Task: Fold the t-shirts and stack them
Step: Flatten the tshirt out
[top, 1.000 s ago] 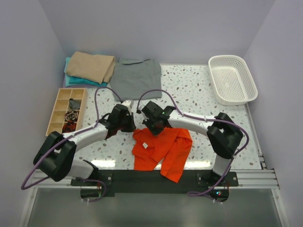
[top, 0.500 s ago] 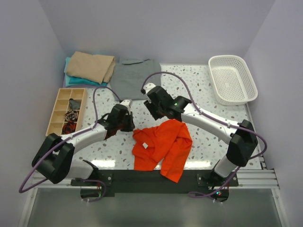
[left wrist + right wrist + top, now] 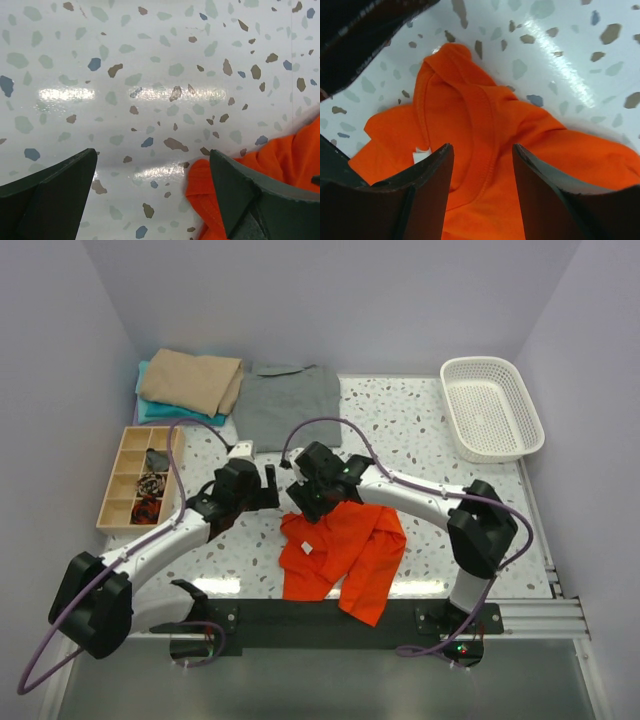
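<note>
A crumpled orange-red t-shirt (image 3: 345,550) lies near the front edge of the table. My right gripper (image 3: 303,505) hangs open right above its upper left part. In the right wrist view the right gripper (image 3: 482,149) straddles the orange shirt's (image 3: 470,110) collar seam without pinching it. My left gripper (image 3: 270,483) stands wide open just left of the shirt. In the left wrist view the left gripper (image 3: 152,154) has bare table between its fingers, and the shirt's edge (image 3: 205,190) lies beside the right finger (image 3: 240,190). A grey t-shirt (image 3: 288,405) lies flat at the back. Folded tan (image 3: 190,380) and teal (image 3: 150,413) shirts are stacked at the back left.
A white mesh basket (image 3: 492,405) stands at the back right. A wooden compartment tray (image 3: 128,445) with small items sits at the left edge. The left arm's dark body (image 3: 360,35) shows at the right wrist view's upper left, close by.
Both grippers have opened. The left gripper has drawn back to the left, off the orange shirt. The right gripper swung toward the back, then came down again over the shirt's collar.
</note>
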`<action>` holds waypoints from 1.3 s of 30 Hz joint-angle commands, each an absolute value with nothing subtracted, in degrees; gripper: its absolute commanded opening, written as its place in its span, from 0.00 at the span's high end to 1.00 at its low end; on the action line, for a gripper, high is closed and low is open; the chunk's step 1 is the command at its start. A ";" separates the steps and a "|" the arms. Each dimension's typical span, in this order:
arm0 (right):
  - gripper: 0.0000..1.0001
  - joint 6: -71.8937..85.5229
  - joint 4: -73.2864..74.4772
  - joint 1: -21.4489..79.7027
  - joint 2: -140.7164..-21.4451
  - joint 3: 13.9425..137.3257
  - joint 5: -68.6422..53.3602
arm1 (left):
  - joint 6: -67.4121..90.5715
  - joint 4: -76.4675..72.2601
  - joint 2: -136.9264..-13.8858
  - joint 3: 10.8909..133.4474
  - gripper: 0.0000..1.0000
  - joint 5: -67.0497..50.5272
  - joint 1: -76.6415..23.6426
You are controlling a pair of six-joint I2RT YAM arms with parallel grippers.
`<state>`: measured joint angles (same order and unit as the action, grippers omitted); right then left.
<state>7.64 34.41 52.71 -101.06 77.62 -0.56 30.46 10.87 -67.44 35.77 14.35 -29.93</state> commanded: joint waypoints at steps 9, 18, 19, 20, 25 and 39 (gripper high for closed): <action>0.44 8.88 30.76 54.75 -106.78 78.75 -2.47 | 31.82 12.83 -64.86 35.51 0.00 16.70 -27.77; 0.44 5.80 32.87 54.67 -108.36 79.98 8.16 | 31.64 11.87 -65.92 35.68 0.00 15.47 -27.77; 0.47 5.45 33.22 54.67 -108.80 80.33 8.70 | 31.64 11.60 -66.09 35.77 0.00 15.12 -27.77; 0.64 5.36 33.48 54.67 -108.98 80.85 9.22 | 31.73 11.51 -66.35 35.68 0.00 14.86 -27.77; 1.00 5.28 32.17 54.23 -107.24 80.33 12.65 | 31.47 10.29 -67.23 35.86 0.01 13.89 -27.77; 1.00 2.20 33.04 43.42 -93.87 83.84 16.43 | 31.20 8.44 -68.55 36.83 0.08 12.84 -27.69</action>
